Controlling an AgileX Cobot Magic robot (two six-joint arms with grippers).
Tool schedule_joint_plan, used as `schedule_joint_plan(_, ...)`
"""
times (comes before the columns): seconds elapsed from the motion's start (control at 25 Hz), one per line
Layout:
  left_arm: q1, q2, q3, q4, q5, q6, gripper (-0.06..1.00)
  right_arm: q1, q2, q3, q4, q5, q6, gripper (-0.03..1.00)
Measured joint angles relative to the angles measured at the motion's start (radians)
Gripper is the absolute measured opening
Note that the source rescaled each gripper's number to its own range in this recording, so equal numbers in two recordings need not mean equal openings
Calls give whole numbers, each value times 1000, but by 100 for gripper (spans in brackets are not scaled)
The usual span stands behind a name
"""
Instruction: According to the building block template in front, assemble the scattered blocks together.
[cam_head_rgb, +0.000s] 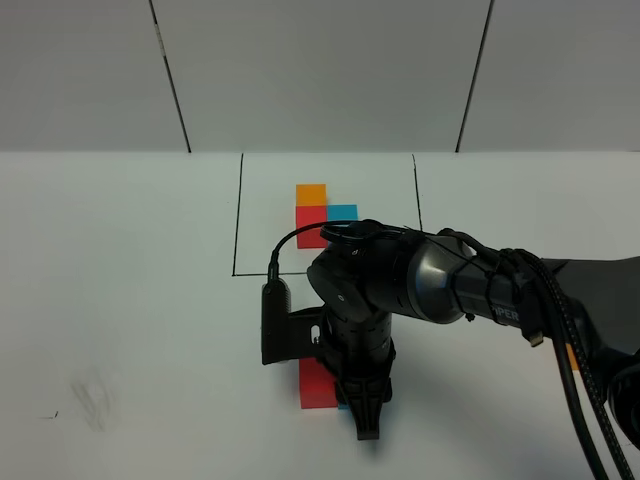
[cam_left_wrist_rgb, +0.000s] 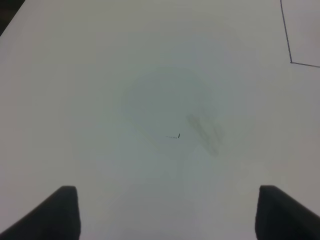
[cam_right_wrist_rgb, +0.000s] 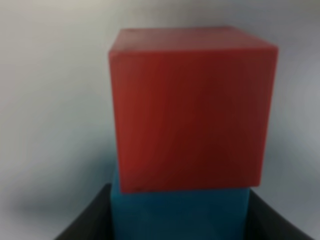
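The building block template (cam_head_rgb: 311, 225) lies inside a thin black rectangle at the back: orange behind red, with blue to the right of the red. Nearer the front, the scattered red block (cam_head_rgb: 316, 384) rests on the table with the blue block (cam_head_rgb: 343, 405) against it. My right gripper (cam_head_rgb: 365, 425) reaches across and points down over them. In the right wrist view its dark fingers (cam_right_wrist_rgb: 87, 217) flank the blue block (cam_right_wrist_rgb: 180, 210), which touches the red block (cam_right_wrist_rgb: 190, 107). An orange sliver (cam_head_rgb: 573, 357) shows behind the right arm. My left gripper (cam_left_wrist_rgb: 167, 215) hangs open over bare table.
The black rectangle's line (cam_head_rgb: 236, 230) borders the template area, and its corner (cam_left_wrist_rgb: 291, 61) also shows in the left wrist view. A faint smudge (cam_head_rgb: 95, 400) marks the table at front left. The right arm's bulk and cables (cam_head_rgb: 560, 330) fill the lower right.
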Motion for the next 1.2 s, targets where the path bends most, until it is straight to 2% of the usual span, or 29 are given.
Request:
schedule_joint_plan(0.32, 0, 0, 0, 0, 0, 0, 60, 0, 0, 0, 1, 0, 22, 1)
schedule_joint_plan(0.4, 0, 0, 0, 0, 0, 0, 60, 0, 2, 0, 1, 0, 25, 7)
schedule_joint_plan(0.44, 0, 0, 0, 0, 0, 0, 60, 0, 9, 0, 0, 3, 27, 16)
schedule_joint_plan(0.6, 0, 0, 0, 0, 0, 0, 60, -2, 13, 1, -4, 7, 54, 65)
schedule_joint_plan(0.64, 0, 0, 0, 0, 0, 0, 60, -2, 5, 1, -5, 12, 62, 75)
schedule_joint_plan(0.72, 0, 0, 0, 0, 0, 0, 60, -2, -24, 1, -9, 32, 72, 84)
schedule_joint_plan(0.84, 0, 0, 0, 0, 0, 0, 60, -2, -91, -18, -11, 88, 87, 86)
schedule_joint_plan(0.96, 0, 0, 0, 0, 0, 0, 60, -4, -159, -71, -19, 182, 148, 85)
schedule_joint_plan(1.08, 0, 0, 0, 0, 0, 0, 60, -29, -223, -109, -80, 247, 292, 84)
schedule_joint_plan(1.2, 0, 0, 0, 0, 0, 0, 60, -117, -275, -121, -158, 276, 511, 83)
